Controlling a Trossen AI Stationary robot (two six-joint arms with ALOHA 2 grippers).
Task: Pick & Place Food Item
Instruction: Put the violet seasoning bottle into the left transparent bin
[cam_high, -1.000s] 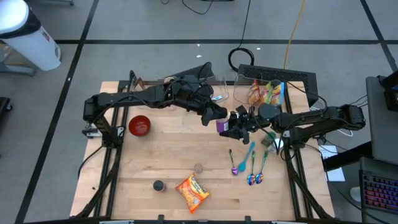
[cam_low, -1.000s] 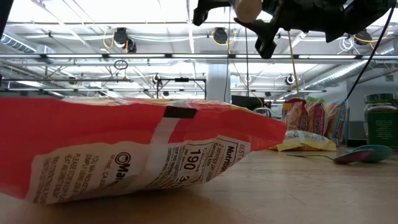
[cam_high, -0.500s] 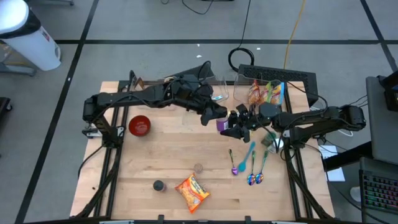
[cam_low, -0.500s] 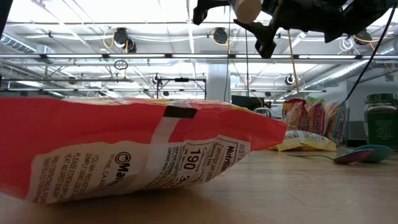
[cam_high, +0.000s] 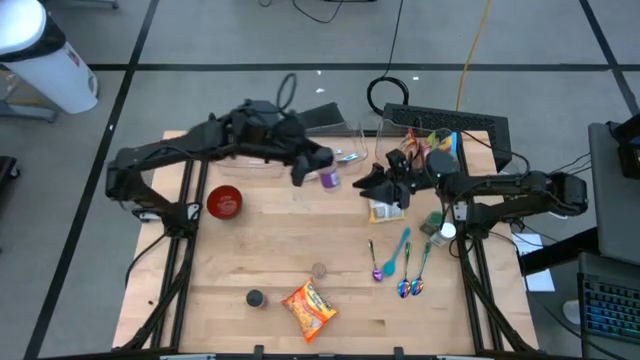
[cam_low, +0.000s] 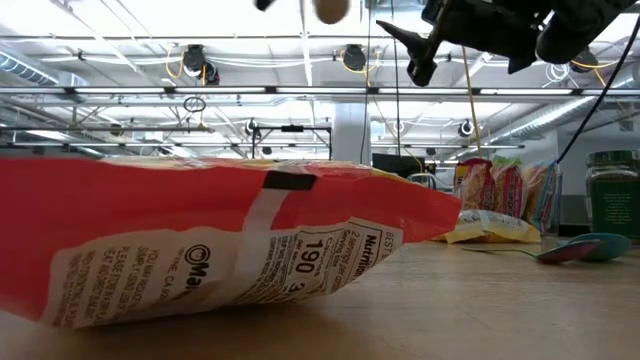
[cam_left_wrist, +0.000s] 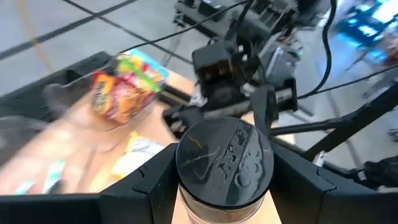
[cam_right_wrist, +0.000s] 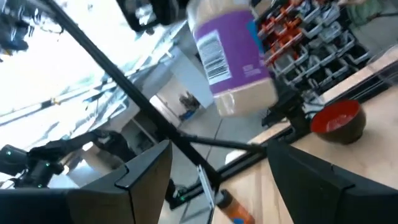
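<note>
A jar (cam_high: 328, 180) with a purple label and a black lid (cam_left_wrist: 224, 158) hangs above the table's far middle, with my left gripper (cam_high: 312, 172) shut on it. My right gripper (cam_high: 376, 183) stands open just to the jar's right, with nothing between its fingers (cam_right_wrist: 144, 180). In the right wrist view the jar (cam_right_wrist: 231, 59) shows farther off, apart from those fingers. An orange snack bag (cam_high: 308, 310) lies flat near the table's front edge. It fills the low view (cam_low: 200, 240). My left gripper pinches the jar between its two fingers (cam_left_wrist: 155, 183), which stand on opposite sides of its upper part, beside the lid's rim (cam_left_wrist: 186, 163). The fingers come from the table's left, roughly level. The jar is lifted clear of the table and tilted.
A red bowl (cam_high: 224, 201) stands at the left. Candy bags (cam_high: 425, 150) lean at the far right, with a yellow packet (cam_high: 385, 212) below the right gripper. Spoons (cam_high: 402, 262) and a green jar (cam_low: 612, 190) lie at the right. Two small round things (cam_high: 255, 298) lie near the snack bag.
My right gripper has let go of the jar and drawn a little toward the far edge. My left gripper has carried the jar up and toward the table's far left, away from the right gripper. The jar stays clear of the table.
</note>
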